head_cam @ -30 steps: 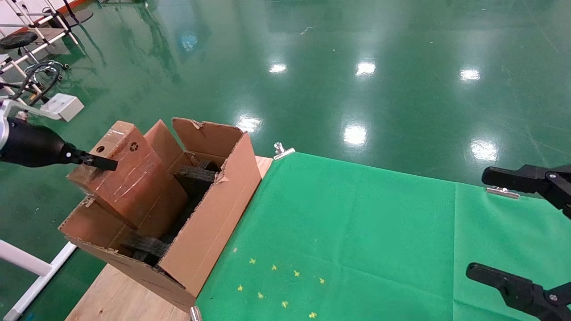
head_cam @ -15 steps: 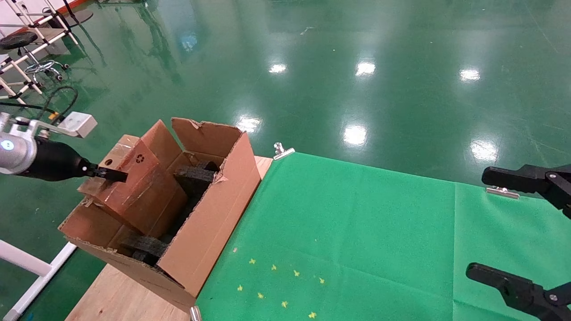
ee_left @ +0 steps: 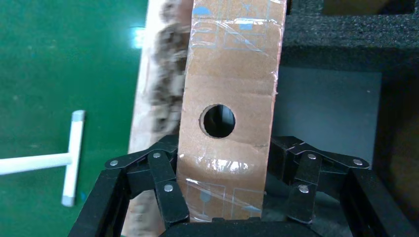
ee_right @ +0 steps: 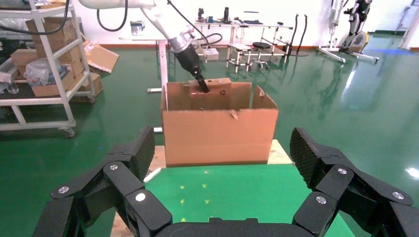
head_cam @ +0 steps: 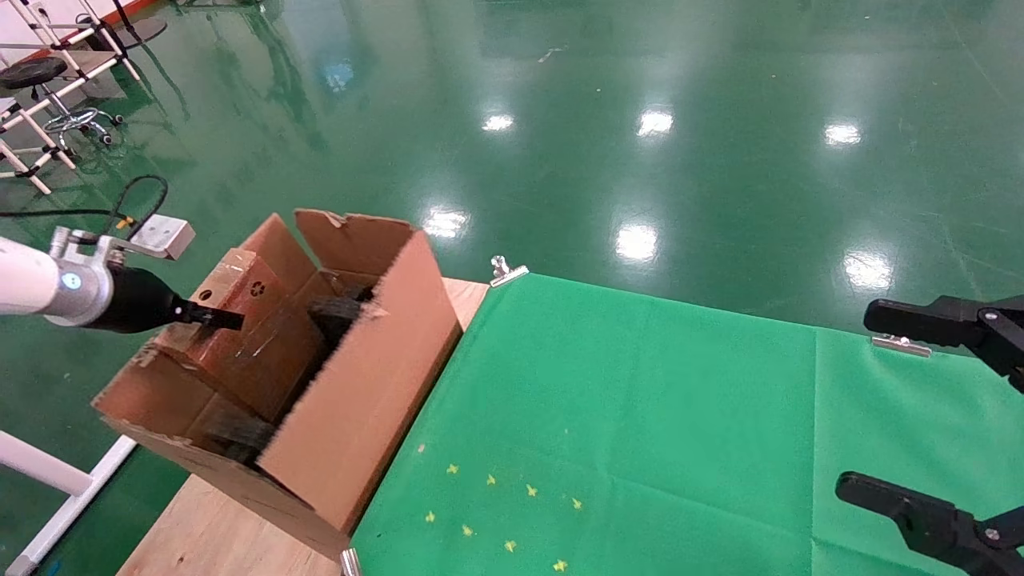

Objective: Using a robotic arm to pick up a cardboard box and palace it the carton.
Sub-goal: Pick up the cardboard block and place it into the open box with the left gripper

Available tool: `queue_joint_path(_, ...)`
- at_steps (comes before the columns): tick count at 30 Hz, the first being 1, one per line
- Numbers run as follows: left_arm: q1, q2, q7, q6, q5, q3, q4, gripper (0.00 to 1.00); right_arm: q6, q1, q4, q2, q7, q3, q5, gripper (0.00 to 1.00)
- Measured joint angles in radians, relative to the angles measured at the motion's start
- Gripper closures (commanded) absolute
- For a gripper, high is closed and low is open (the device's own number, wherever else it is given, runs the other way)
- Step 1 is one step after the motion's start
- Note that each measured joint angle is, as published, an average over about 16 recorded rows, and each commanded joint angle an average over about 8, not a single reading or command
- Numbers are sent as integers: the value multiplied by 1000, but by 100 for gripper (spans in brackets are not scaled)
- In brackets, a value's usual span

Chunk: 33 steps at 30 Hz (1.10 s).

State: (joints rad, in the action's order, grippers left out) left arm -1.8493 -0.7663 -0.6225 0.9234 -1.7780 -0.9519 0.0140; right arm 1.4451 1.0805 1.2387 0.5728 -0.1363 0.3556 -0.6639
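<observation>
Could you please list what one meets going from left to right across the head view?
Left tool clamped on the cardboard box → carton → silver clip at the green cloth's far corner → right tool, open over the cloth's right edge.

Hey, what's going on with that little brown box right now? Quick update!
Left gripper shut on cardboard box, partway down in carton. Right gripper open, idle over green cloth. Black foam beside box.

Wooden table (head_cam: 212,536) carries green cloth (head_cam: 640,416) and carton (head_cam: 352,416).
</observation>
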Motion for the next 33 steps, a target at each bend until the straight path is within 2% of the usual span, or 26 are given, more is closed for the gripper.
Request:
queue_joint_path(8,57,-22,-16,-65,19,14,1,100,0,0,0,0,0,0,0,0)
queue_joint_path(33,197,-62,-58,-116,64,45,1,100,0,0,0,0,0,0,0,0)
